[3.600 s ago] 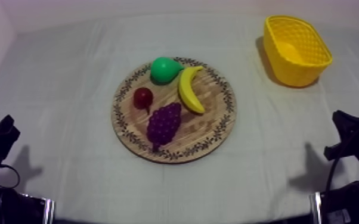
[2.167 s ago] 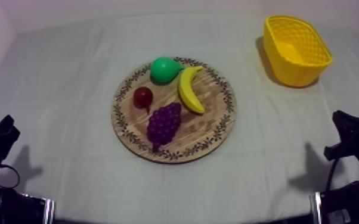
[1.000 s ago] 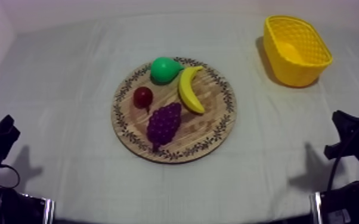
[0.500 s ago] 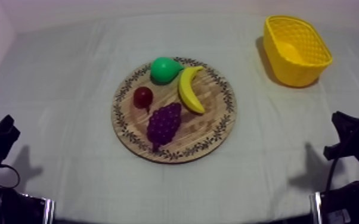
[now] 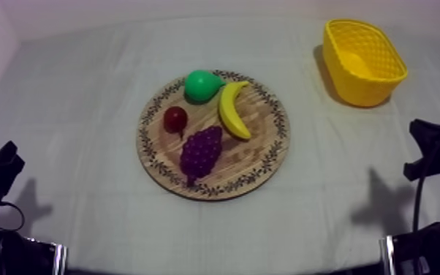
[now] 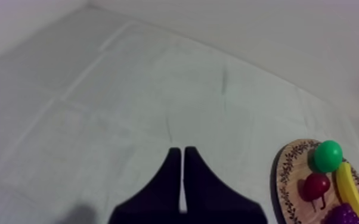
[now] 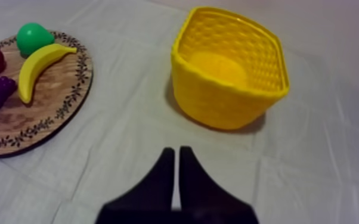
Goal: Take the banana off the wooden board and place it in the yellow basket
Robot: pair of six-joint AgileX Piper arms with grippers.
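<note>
The task is at its opening step, the approach. The banana (image 5: 233, 110) lies untouched on the wooden board (image 5: 263, 157), at about one o'clock from the board's centre, close beside the pear (image 5: 202, 85) and above the grapes (image 5: 200, 151). The yellow basket (image 5: 354, 88) stands well apart, at two o'clock from the board.

The right arm (image 5: 435, 146) looks the better placed. It would likely need to reach toward ten o'clock, spread its fingers and come down across the banana's middle, clear of its neighbours.

Both arms are out at the sides. The right gripper (image 7: 176, 152) has its fingers pressed together on nothing, aimed at the cloth between board and basket. The left gripper (image 6: 179, 152) is likewise closed and empty over bare cloth.
</note>
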